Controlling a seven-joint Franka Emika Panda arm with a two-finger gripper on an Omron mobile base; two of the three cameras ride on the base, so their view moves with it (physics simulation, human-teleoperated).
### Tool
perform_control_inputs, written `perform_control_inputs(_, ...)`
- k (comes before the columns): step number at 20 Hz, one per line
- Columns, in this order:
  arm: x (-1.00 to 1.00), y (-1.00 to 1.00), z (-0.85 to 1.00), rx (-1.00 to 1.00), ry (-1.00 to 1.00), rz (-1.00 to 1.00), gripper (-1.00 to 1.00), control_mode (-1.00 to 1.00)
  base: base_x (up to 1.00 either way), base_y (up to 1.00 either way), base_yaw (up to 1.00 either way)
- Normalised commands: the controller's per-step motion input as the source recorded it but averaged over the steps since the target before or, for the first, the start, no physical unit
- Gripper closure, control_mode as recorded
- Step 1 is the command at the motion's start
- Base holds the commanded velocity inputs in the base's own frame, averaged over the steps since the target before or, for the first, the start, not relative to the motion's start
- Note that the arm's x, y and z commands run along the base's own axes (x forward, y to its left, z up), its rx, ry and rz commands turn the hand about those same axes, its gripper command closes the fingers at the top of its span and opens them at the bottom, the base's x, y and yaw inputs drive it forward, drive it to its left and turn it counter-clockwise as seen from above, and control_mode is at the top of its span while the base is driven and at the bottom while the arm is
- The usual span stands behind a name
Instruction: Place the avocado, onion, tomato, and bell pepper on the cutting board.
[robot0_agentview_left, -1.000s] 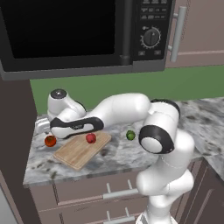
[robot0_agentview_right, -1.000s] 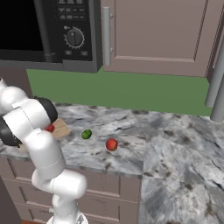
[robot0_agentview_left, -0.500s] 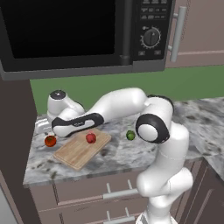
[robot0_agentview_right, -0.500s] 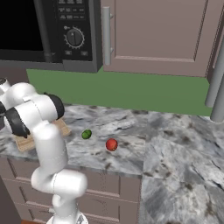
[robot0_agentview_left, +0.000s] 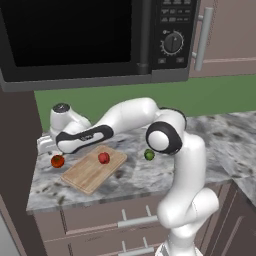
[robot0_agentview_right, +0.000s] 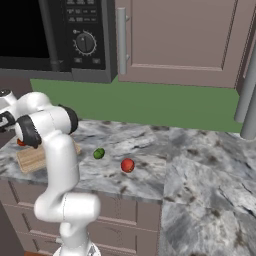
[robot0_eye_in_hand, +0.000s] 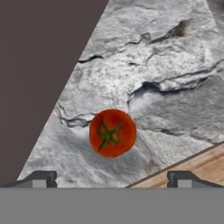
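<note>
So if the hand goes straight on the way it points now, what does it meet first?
Most likely the tomato, which lies on the counter just ahead between the open fingers, beside the cutting board. How far off it is remains unclear.

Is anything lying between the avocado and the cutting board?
No. In the left base view, just bare marble counter separates the avocado from the cutting board.

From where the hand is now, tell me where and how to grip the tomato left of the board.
Grip the tomato across its round middle, coming straight down from above. It sits stem-up on bare counter, so the widest girth is free on both sides. The open gripper has fingertips apart wider than the fruit. Keep clear of the cutting board edge close beside it.
</note>
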Motion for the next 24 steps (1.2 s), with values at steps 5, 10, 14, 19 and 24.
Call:
perform_control_inputs(5,0.08,0.10,-0.02,-0.03,0.00,0.00,-1.00,-1.00,0.00,0.00,0.00)
perform_control_inputs(10,0.02,0.00,-0.06,-0.03,0.00,0.00,-1.00,-1.00,0.00,0.00,0.00)
perform_control_inputs(14,0.04,0.00,-0.16,-0.03,0.01,0.00,-1.00,-1.00,0.00,0.00,0.00)
perform_control_inputs(19,0.08,0.00,-0.19,-0.03,0.02,0.00,-1.00,-1.00,0.00,0.00,0.00)
perform_control_inputs(24,0.06,0.00,-0.19,-0.02,0.02,0.00,-1.00,-1.00,0.00,0.00,0.00)
